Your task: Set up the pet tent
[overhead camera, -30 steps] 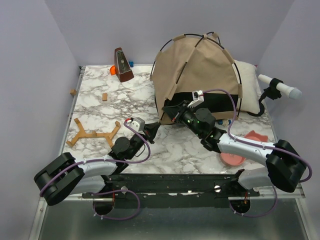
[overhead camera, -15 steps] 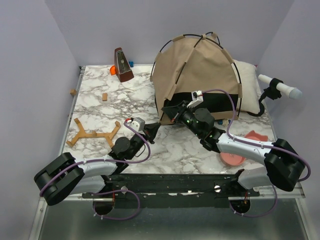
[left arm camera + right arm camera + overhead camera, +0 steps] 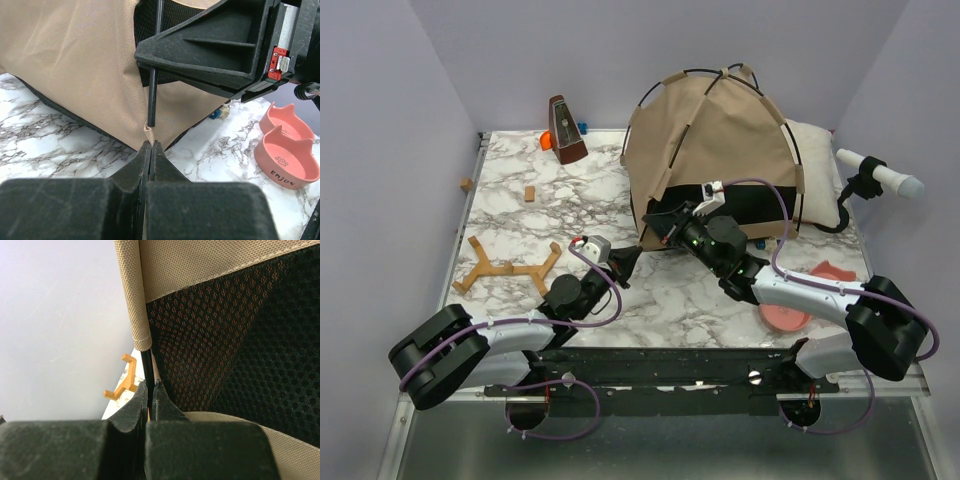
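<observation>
The pet tent (image 3: 720, 140) stands at the back right, tan fabric with thin black poles crossing over its top. My left gripper (image 3: 626, 258) sits at the tent's front left corner. In the left wrist view it (image 3: 150, 145) is shut on a small tan fabric loop (image 3: 146, 132) at that corner. A black pole end (image 3: 151, 100) hangs just above the loop. My right gripper (image 3: 656, 222) is just above, shut on that pole (image 3: 146, 365) below its tan sleeve (image 3: 131, 295). Black mesh lining (image 3: 230, 340) fills much of the right half of the right wrist view.
Pink cat-ear bowls (image 3: 798, 296) sit front right, also in the left wrist view (image 3: 286, 150). A white pillow (image 3: 812, 145) lies behind the tent. A wooden frame piece (image 3: 505, 268), small wooden blocks (image 3: 530, 193) and a brown metronome (image 3: 565, 130) are at the left.
My right gripper has crept slightly left and back with the pole. The left gripper and tent have barely moved.
</observation>
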{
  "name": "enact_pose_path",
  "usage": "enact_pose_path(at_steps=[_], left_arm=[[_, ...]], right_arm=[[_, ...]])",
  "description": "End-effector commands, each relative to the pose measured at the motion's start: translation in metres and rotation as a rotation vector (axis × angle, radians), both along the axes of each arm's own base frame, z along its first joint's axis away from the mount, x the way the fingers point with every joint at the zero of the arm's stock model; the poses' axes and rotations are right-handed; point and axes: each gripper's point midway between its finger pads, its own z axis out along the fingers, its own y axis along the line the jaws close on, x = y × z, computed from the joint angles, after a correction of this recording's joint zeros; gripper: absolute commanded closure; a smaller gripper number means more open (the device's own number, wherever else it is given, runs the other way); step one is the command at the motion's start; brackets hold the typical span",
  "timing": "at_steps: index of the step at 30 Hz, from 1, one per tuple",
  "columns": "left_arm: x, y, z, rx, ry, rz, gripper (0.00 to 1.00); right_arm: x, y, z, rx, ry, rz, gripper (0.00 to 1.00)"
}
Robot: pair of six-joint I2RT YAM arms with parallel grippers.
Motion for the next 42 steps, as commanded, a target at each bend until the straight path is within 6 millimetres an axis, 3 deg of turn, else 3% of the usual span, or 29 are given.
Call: enact_pose_path(at_steps=[1,10,22,42], left_arm=[[-0.004,0.001,0.005,-0.043,-0.011,0.000,1.00],[-0.005,0.001,0.004,-0.045,-0.008,0.003,1.00],[-0.002,0.006,0.007,-0.055,0.012,0.031,1.00],[0.000,0.004,0.007,-0.056,0.030,0.036,1.00]], right_arm=[[0.019,-0.011,0.004,0.007,0.005,-0.105,1.00],[0.021,-0.010,0.009,0.015,-0.002,-0.106,1.00],[0.014,-0.016,-0.016,-0.020,0.045,-0.105,1.00],[0.009,-0.018,-0.032,-0.037,0.080,-0.096,1.00]])
